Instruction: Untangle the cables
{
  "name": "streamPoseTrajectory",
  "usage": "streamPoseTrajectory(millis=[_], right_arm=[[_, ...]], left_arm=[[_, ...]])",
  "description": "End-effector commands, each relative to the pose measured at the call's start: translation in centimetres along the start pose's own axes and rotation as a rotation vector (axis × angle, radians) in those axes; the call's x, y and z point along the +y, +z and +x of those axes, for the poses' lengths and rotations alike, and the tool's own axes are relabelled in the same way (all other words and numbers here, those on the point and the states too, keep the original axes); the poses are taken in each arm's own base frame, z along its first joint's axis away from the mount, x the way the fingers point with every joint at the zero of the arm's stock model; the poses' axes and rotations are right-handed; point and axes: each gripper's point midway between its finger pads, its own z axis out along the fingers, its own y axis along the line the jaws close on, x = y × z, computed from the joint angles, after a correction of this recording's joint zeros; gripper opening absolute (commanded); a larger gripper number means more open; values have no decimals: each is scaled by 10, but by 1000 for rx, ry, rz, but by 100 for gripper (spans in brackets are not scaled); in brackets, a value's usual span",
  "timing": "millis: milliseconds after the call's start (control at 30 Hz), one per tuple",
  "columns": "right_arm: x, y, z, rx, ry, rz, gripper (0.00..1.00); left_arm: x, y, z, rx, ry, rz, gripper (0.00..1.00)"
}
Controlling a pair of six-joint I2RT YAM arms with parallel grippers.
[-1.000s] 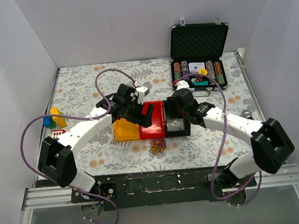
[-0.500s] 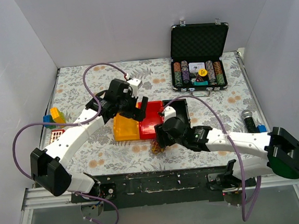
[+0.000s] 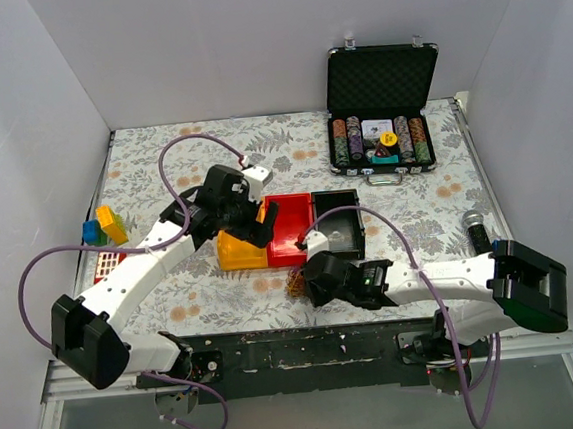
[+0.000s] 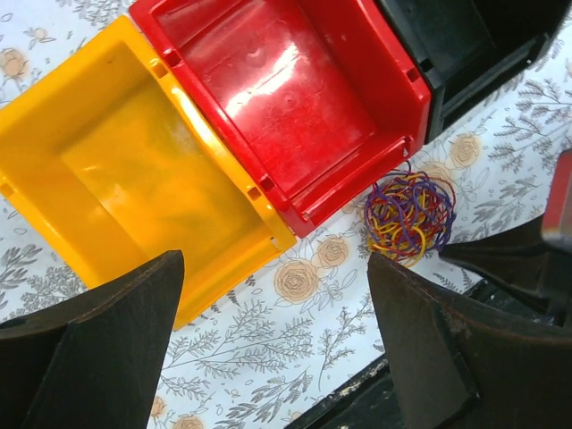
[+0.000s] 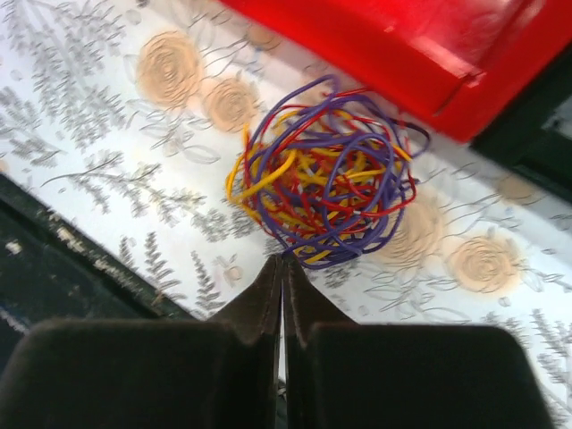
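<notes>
The cables point(image 5: 326, 188) are a small ball of thin yellow, red and purple wires on the floral tablecloth, just in front of the red bin point(image 5: 402, 45). My right gripper point(image 5: 283, 259) is shut, its tips pinched together on a purple strand at the near edge of the ball. In the top view the cables point(image 3: 297, 282) lie right beside the right gripper point(image 3: 309, 285). My left gripper point(image 4: 275, 259) hangs open above the front of the yellow bin point(image 4: 134, 170), with the cables point(image 4: 409, 214) off to its right and nothing between its fingers.
Yellow point(image 3: 240, 251), red point(image 3: 286, 237) and black point(image 3: 338, 232) bins stand side by side mid-table. An open case of poker chips point(image 3: 383, 116) sits at the back right. Toy blocks point(image 3: 102, 228) lie at the left and a microphone point(image 3: 473, 223) at the right.
My right arm swung from over the black bin down to the cables by the front edge and closed its jaws there. The left gripper shifted slightly left and up.
</notes>
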Motion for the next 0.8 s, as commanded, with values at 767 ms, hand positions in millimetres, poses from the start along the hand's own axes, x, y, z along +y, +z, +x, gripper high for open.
streamPoseTrajectory(millis=[767], right_arm=[[2,-38,27,-61,113,-138,13]], left_arm=[[-141,10,92,191,282,624,81]])
